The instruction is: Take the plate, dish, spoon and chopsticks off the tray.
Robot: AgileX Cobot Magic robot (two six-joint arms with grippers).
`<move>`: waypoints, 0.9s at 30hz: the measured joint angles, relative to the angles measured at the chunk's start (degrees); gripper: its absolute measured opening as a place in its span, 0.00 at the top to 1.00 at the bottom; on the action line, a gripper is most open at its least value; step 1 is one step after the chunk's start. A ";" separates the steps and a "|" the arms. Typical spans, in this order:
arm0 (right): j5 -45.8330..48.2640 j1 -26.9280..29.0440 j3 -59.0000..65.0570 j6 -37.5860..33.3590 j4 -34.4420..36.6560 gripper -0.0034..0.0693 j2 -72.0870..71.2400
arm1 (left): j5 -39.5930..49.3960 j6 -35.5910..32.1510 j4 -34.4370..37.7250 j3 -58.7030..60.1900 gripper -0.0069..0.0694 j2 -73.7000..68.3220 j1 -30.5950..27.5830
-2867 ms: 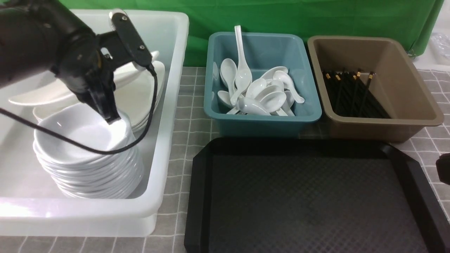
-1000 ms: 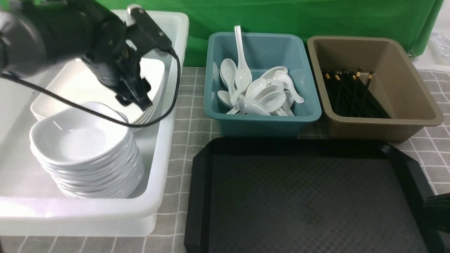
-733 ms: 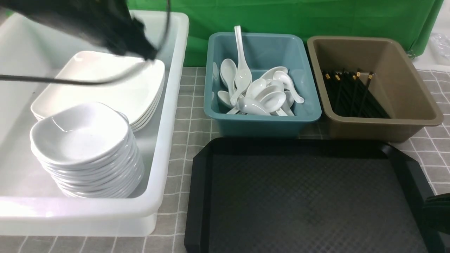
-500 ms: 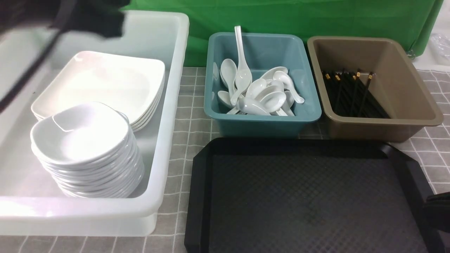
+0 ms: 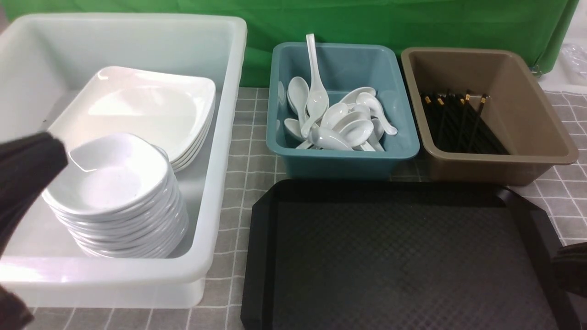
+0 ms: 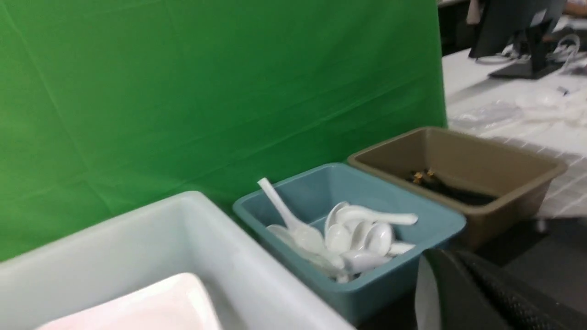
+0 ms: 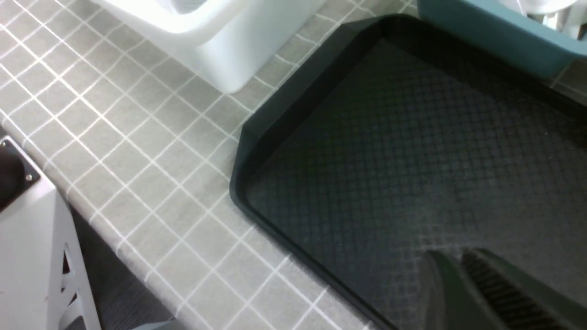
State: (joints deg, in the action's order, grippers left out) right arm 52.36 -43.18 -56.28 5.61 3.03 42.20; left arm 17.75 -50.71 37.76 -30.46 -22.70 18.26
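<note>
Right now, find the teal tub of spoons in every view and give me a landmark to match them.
Front view: the teal tub stands behind the tray, between the white tub and the brown tub.
Left wrist view: the same tub is lower centre, spoons inside.
Right wrist view: only its wall shows at the top right.
Shared landmark: the white tub.

I'm seeing white tub [image 5: 220, 151] sitting left | teal tub [image 5: 344, 158] sitting centre | brown tub [image 5: 527, 137] sitting right | green backdrop [image 5: 367, 20] hanging behind | grey checked cloth [image 5: 250, 151] lying underneath

Tray [image 5: 403, 256] front; three tubs behind: dishes [image 5: 114, 192], spoons [image 5: 341, 123], chopsticks [image 5: 458, 123].
</note>
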 joint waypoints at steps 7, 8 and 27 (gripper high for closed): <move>-1.39 0.00 0.00 0.02 0.00 0.80 0.00 | 3.12 -0.11 -10.85 0.56 0.91 0.81 0.00; -1.39 0.00 0.00 0.02 0.00 0.79 0.00 | 3.11 -0.11 -11.28 0.56 0.91 0.81 0.00; -34.60 37.23 41.56 -11.02 2.21 0.93 -31.90 | 3.20 -0.12 -12.19 0.56 0.91 0.81 0.00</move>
State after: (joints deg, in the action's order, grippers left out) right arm 17.76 -5.95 -14.72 -5.41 5.25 10.30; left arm 20.95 -50.83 25.57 -29.90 -21.89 18.26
